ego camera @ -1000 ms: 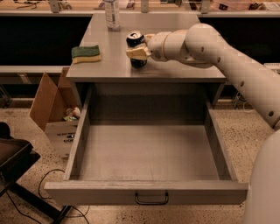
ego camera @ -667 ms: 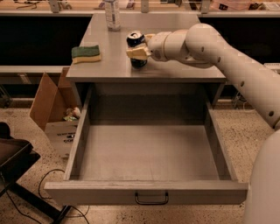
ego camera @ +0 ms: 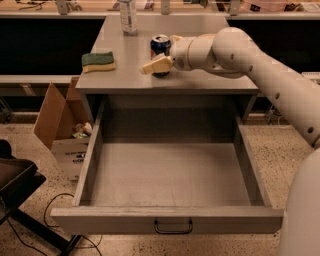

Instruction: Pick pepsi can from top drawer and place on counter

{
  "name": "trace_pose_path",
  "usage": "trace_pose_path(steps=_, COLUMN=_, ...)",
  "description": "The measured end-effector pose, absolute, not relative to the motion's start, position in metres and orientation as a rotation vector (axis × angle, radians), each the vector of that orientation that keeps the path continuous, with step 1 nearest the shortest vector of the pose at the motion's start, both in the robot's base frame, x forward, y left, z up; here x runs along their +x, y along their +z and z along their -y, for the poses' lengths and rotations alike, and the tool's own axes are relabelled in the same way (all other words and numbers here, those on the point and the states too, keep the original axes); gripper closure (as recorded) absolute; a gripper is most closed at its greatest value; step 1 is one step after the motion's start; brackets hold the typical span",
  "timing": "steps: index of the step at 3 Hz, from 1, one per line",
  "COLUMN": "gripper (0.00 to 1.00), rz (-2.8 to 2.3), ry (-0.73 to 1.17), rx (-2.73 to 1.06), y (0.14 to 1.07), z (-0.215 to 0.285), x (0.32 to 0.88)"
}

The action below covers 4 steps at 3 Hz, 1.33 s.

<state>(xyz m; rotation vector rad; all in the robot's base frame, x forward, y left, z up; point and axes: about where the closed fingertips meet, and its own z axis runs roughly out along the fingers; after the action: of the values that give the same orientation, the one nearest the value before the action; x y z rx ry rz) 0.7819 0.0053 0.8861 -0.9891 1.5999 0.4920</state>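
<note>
Going left to right: there's an open brown cardboard box [ego camera: 55, 117] on the floor. Up on the flat grey counter [ego camera: 125, 75] sits a green-and-yellow sponge [ego camera: 98, 61], and at the far edge a clear plastic bottle [ego camera: 128, 15].

Right of those, the small dark blue pepsi can [ego camera: 160, 45] stands upright on the counter near its front edge, with the robot's cream two-finger gripper [ego camera: 161, 56] right around it. The thick white arm [ego camera: 250, 60] comes in from the right. The gripper is open and has let go of the can.

The wide grey top drawer [ego camera: 92, 160] is pulled all the way out, nothing in it, with a dark metal handle [ego camera: 173, 227] on the near panel.

What's changed over the last second? The gripper has opened: can and gripper sit in the same spot. So the placing looks basically done, and what's probably left is backing off without tipping the can.
</note>
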Motion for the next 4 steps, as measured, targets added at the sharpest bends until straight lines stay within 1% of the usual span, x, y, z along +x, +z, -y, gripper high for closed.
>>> trace_pose_path(steps=1, gripper=0.00, rz=-1.594, ry=0.497, rx=-0.993, y=0.892, z=-0.005, x=0.779)
trace_pose_path(steps=2, gripper=0.00, rz=-1.562, ry=0.522, rx=-1.013, y=0.920, z=-0.001, x=0.763)
trace_pose_path(steps=3, gripper=0.00, rz=-1.481, ry=0.394, rx=-1.045, y=0.975, z=0.025, x=0.721)
trace_pose_path(steps=4, gripper=0.00, rz=-1.499, ry=0.120, rx=-1.039, y=1.009, z=0.072, x=0.677)
